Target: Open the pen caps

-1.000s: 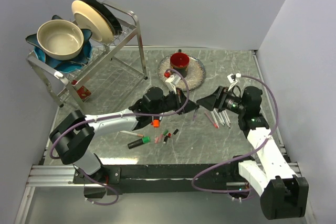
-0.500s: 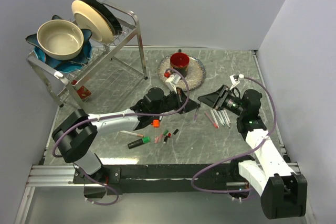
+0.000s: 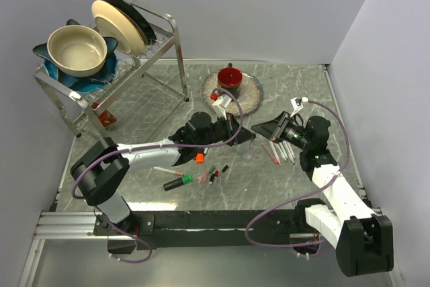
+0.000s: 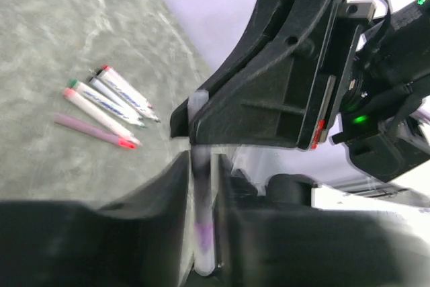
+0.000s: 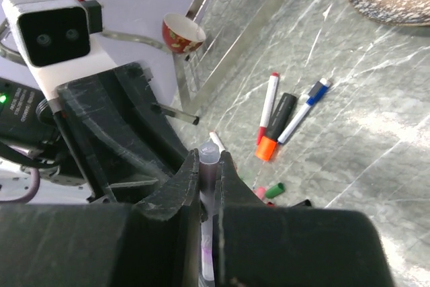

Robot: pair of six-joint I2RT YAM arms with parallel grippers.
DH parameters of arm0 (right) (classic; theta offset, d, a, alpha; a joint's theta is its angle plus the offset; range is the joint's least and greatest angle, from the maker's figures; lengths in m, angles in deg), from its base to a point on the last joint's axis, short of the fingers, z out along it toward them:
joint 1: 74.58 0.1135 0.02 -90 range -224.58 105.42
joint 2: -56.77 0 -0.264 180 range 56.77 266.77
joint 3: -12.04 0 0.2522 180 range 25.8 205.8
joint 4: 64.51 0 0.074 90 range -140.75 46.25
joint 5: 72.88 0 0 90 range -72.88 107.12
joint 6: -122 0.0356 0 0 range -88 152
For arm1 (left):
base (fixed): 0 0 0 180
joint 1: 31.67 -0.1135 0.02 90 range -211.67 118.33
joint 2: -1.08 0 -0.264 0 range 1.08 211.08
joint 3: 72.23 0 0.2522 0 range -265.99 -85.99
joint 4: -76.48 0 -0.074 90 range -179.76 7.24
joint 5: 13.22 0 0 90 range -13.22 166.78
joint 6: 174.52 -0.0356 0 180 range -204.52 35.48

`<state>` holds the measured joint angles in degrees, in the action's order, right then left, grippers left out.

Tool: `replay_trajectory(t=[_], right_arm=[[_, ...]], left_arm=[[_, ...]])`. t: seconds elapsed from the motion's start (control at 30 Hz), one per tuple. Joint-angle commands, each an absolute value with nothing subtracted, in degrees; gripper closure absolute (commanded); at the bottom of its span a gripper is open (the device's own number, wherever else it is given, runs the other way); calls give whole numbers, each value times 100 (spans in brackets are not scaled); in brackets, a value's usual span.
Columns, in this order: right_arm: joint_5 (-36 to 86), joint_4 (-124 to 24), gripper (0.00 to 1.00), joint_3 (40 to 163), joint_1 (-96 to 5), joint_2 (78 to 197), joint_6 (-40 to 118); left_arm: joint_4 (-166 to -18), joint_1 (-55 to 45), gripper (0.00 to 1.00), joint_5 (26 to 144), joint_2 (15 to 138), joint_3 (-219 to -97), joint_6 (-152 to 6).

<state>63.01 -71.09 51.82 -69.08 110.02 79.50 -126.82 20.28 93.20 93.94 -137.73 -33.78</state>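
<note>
Loose pen caps (image 3: 212, 169) lay toward the counter's (image 3: 302, 85) front edge. Above its middle, a slim white pen (image 4: 203, 247) was being released by the left hand (image 4: 201, 162); the right hand (image 5: 209, 173), spread a second earlier, had clamped its other end.

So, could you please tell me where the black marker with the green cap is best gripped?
Grip the black marker at the middle of its barrel, coming straight down from above with the jaws across it. It lies flat on the table, so only its two long sides are free, and a mid-barrel hold probably leaves the green cap clear for pulling off.
</note>
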Motion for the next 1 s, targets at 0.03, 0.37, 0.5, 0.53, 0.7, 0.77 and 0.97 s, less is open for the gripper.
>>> replay_trajectory(t=[0.03,0.37,0.5,0.53,0.7,0.77,0.97], right_arm=[[6608,-7386,100,5340,-6903,10819,7866],[6713,-7536,100,5182,-7579,10660,8165],[6713,-7527,100,5155,-7634,10660,8174],[6713,-7527,100,5146,-7634,10651,8165],[6687,-7510,100,5102,-7634,10686,8148],[6687,-7510,100,5102,-7634,10695,8148],[6713,-7501,100,5094,-7634,10765,8121]], left_arm=[[-13177,2124,48,9787,9338,-13881,-3407],[-13046,2124,26,10068,9170,-13336,-3548],[-13151,2124,34,10287,9257,-13318,-3504],[-13177,2124,35,10331,9319,-13336,-3486],[-13248,2142,38,10455,9468,-13511,-3425],[-13204,2151,38,10481,9547,-13634,-3416],[-13010,2221,51,10569,9855,-14048,-3398]])
